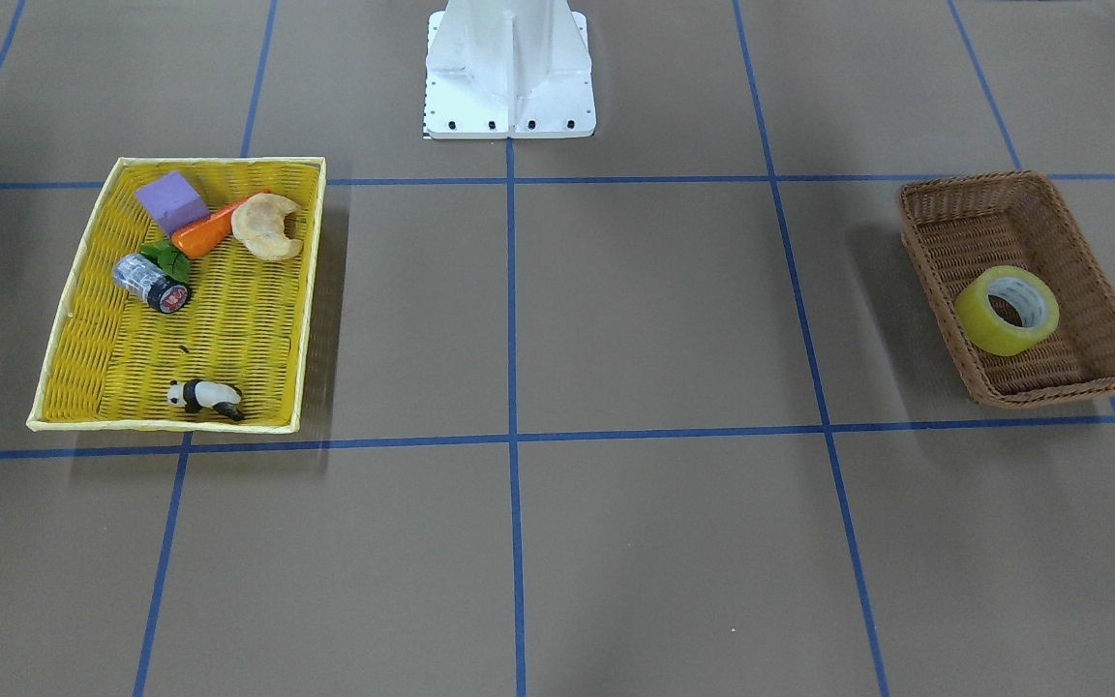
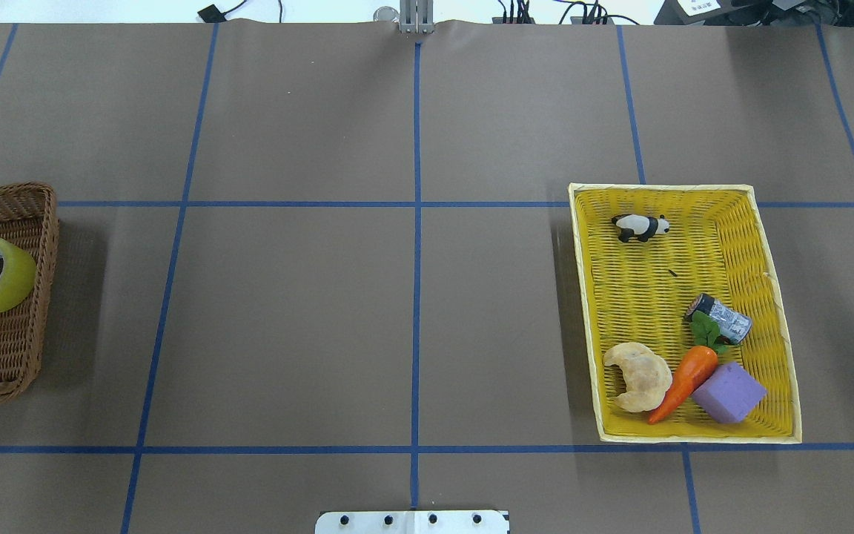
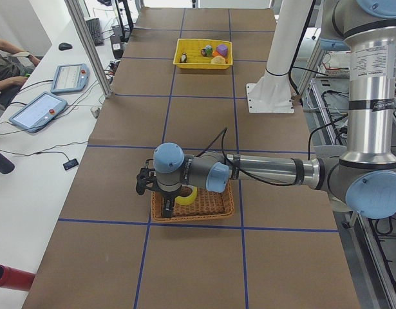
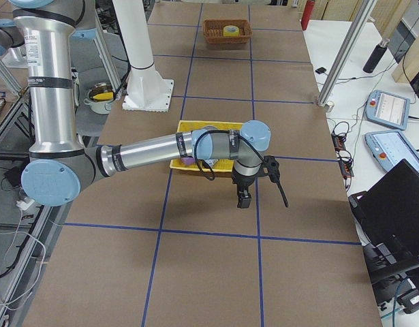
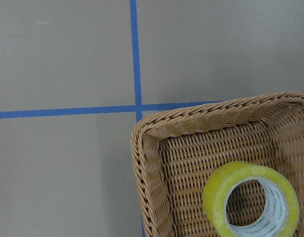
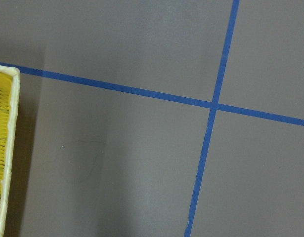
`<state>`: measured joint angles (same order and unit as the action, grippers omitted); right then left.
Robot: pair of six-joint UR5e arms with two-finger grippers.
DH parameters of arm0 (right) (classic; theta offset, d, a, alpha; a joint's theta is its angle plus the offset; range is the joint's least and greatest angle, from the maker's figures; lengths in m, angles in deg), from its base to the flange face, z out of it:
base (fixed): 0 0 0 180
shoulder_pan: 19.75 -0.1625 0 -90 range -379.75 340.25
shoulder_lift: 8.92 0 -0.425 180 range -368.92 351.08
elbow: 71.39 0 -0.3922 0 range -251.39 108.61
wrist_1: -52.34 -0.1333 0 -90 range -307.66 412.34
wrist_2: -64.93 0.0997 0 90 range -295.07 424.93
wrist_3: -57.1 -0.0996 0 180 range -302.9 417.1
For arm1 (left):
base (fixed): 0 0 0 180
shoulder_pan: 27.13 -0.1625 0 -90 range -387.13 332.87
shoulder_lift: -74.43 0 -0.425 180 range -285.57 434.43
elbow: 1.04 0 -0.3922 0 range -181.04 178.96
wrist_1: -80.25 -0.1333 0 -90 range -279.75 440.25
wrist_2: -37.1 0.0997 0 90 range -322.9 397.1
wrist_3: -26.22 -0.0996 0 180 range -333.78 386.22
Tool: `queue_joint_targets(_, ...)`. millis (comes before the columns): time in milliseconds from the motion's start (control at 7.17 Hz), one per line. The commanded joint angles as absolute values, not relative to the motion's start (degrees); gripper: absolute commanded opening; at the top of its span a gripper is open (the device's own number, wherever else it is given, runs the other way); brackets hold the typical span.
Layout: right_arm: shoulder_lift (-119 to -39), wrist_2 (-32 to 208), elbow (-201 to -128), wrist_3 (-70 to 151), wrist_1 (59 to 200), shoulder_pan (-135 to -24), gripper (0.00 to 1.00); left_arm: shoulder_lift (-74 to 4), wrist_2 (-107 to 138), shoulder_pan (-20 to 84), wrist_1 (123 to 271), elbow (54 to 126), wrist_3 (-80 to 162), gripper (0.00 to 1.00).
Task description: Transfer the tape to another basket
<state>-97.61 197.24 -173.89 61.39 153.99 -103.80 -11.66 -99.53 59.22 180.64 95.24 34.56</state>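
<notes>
Currently the tape lies inside the basket, in the half that is farther from the robot base, with its hole turned upward and a little tilted. The basket is on the robot's left side of the table, well apart from the yellow tray on the right side. The tray holds a purple block, a toy carrot, a piece of bread, a silver-black cylinder and a small panda figure. The left gripper points downward above the end of the basket, close to the tape, but it shows only in the side view, so I cannot tell if its jaws are apart or together. The left wrist view looks down on one basket corner and the tape, with no fingers in sight. The right gripper hangs over the bare table just beside the tray; its jaw position also cannot be judged.
</notes>
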Motion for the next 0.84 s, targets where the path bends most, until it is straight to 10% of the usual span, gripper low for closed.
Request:
queue_joint_targets(0, -97.4, 197.6, -173.6, 60.6, 153.8, -103.8, 1.0, -11.7, -99.1, 59.2, 181.1, 95.2, 34.7, 0.98)
queue_joint_targets(698, -97.9, 197.6, -173.4, 60.6, 153.9, -103.8, 1.0, -13.3, -99.1, 58.9, 181.1, 95.3, 34.7, 0.98)
